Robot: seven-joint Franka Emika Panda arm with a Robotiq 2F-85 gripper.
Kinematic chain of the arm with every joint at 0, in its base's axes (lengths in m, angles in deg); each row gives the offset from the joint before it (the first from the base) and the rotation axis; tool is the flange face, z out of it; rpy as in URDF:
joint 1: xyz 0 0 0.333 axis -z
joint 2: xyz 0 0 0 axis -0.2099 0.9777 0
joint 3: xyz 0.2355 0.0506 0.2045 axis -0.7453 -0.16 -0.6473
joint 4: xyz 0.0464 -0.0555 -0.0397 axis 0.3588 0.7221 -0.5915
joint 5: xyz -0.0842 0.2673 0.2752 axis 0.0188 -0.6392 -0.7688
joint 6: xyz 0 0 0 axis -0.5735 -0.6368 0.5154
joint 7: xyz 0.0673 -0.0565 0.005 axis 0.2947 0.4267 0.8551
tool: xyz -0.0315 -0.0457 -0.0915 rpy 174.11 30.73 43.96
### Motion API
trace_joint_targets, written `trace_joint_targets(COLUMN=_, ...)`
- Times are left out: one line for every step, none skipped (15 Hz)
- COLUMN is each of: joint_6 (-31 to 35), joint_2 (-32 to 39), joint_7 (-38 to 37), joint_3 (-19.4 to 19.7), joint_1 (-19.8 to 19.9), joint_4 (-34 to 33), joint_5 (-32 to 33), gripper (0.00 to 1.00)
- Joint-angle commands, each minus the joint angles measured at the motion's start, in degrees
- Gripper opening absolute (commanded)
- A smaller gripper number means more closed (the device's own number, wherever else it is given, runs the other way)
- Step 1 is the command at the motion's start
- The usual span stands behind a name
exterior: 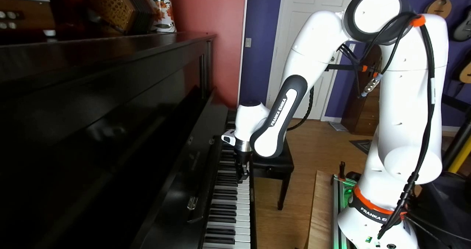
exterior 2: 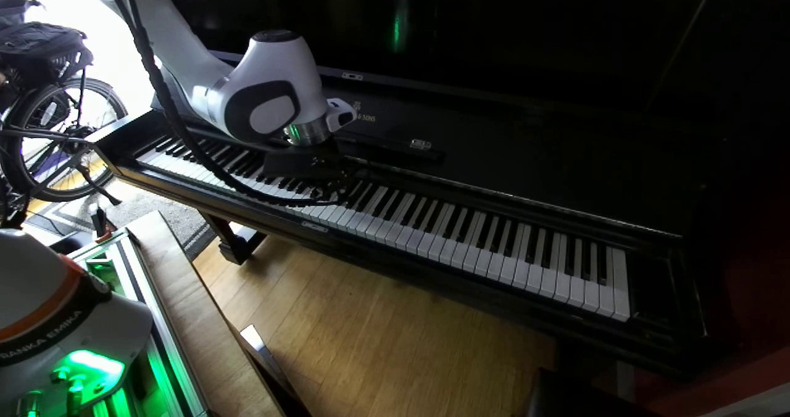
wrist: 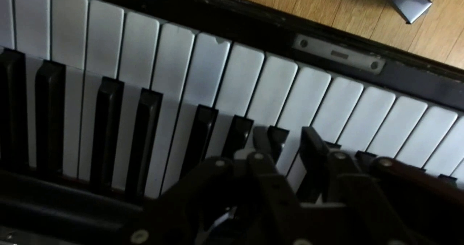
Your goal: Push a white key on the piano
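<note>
The glossy black piano [exterior: 88, 105] shows in both exterior views, with its long row of white keys [exterior 2: 457, 253] and black keys. The wrist view shows the white keys [wrist: 240, 80] and the black key strip at close range. My gripper [wrist: 284, 138] is over the keyboard, fingers pointing down, partly open with a gap between the two fingertips and nothing held. Through the gap a black key and parts of white keys show. In the exterior views the gripper [exterior: 243, 177] [exterior 2: 336, 194] is low over the middle stretch of keys. I cannot tell whether the fingertips touch a key.
The raised fallboard [exterior 2: 395, 121] stands close behind the gripper. A small black bench [exterior: 274, 164] stands before the keyboard. The robot base [exterior: 375, 212] is on a rail beside a wooden board [exterior: 320, 212]. A black cable [exterior 2: 247, 192] hangs along the arm over the keys.
</note>
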Motion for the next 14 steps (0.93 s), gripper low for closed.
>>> trace_joint_targets(joint_6=-0.7, joint_2=-3.3, joint_7=-2.6, joint_3=1.0, joint_1=-0.8, joint_4=1.9, joint_5=2.2, gripper=0.62)
trace_joint_targets(joint_6=-0.8, joint_2=-4.0, joint_7=-3.1, joint_3=1.3, joint_1=-1.0, joint_4=2.2, joint_5=2.6, gripper=0.71)
trace_joint_targets(joint_6=-0.9, joint_2=-4.6, joint_7=-3.5, joint_3=1.5, joint_1=-1.1, joint_4=2.4, joint_5=3.0, gripper=0.78)
trace_joint_targets(joint_6=-1.0, joint_2=-5.2, joint_7=-3.5, joint_3=1.6, joint_1=-1.1, joint_4=2.6, joint_5=3.4, gripper=0.84)
trace_joint_targets(joint_6=-1.0, joint_2=-5.8, joint_7=-4.3, joint_3=2.1, joint_1=-1.4, joint_4=2.8, joint_5=4.1, gripper=0.93)
trace_joint_targets(joint_6=-1.1, joint_2=-6.4, joint_7=-4.6, joint_3=2.3, joint_1=-1.4, joint_4=3.0, joint_5=4.5, gripper=0.99)
trace_joint_targets(joint_6=-1.3, joint_2=-7.1, joint_7=-5.2, joint_3=2.6, joint_1=-1.5, joint_4=3.3, joint_5=5.1, gripper=1.00)
trace_joint_targets(joint_6=-1.5, joint_2=-7.8, joint_7=-6.0, joint_3=3.0, joint_1=-1.6, joint_4=3.5, joint_5=5.7, gripper=1.00)
trace_joint_targets(joint_6=-1.7, joint_2=-8.9, joint_7=-6.9, joint_3=3.3, joint_1=-1.9, joint_4=3.9, joint_5=6.4, gripper=1.00)
trace_joint_targets(joint_6=-2.1, joint_2=-9.9, joint_7=-8.2, joint_3=3.8, joint_1=-2.2, joint_4=4.2, joint_5=7.4, gripper=1.00)
trace_joint_targets(joint_6=-2.5, joint_2=-11.0, joint_7=-9.3, joint_3=4.2, joint_1=-2.4, joint_4=4.5, joint_5=8.3, gripper=1.00)
trace_joint_targets(joint_6=-3.3, joint_2=-12.5, joint_7=-10.9, joint_3=4.6, joint_1=-2.7, joint_4=5.0, joint_5=9.6, gripper=1.00)
trace_joint_targets(joint_6=-4.1, joint_2=-14.0, joint_7=-12.3, joint_3=4.8, joint_1=-2.9, joint_4=5.4, joint_5=10.5, gripper=1.00)
trace_joint_targets(joint_6=-4.8, joint_2=-15.4, joint_7=-13.6, joint_3=4.8, joint_1=-3.0, joint_4=5.8, joint_5=11.6, gripper=1.00)
